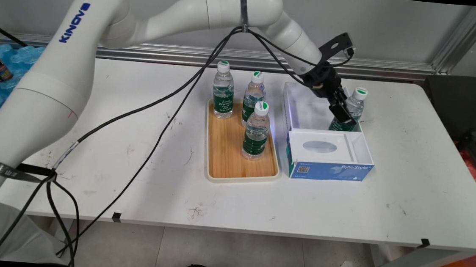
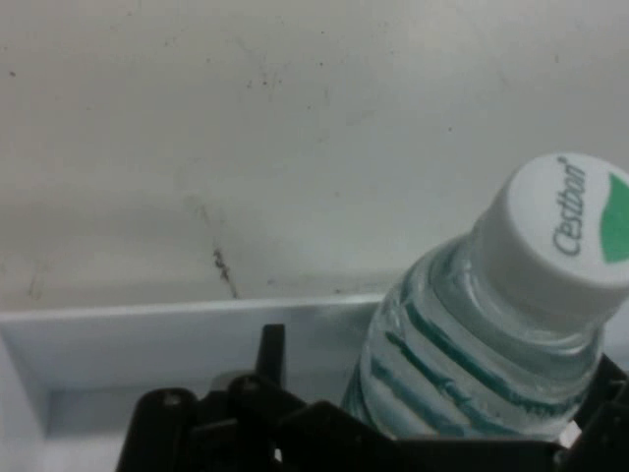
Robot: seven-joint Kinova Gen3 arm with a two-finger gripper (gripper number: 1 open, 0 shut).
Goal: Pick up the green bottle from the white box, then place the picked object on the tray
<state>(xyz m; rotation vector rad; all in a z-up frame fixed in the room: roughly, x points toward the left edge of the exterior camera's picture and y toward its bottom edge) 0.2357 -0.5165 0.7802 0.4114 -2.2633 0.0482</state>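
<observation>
A white table is seen across the main view, marked with dark scuffs. Just left of the frame's centre a wooden tray with a pale rim is laid lengthwise, and three water bottles are stood upright in it: a rear-left bottle at the tray's far left corner, a rear-right bottle just beside it, and a front bottle nearer the tray's middle right. All three are capped in white and green and banded with green labels. Right of the tray, close to it but apart, an open white box is set, with a blue-fronted lid section lettered "Byte Style" at its near end. At the box's right side, right of centre in the frame, a fourth bottle is seen upright, its lower part hidden behind the gripper. The black gripper is lowered at an angle from upper left onto this bottle. In the hand view the fourth bottle fills the lower right, its cap tilted toward the upper right, and it is seated between the black fingers, which are open around its body. The box wall is crossed behind it, with scuffed table above.
</observation>
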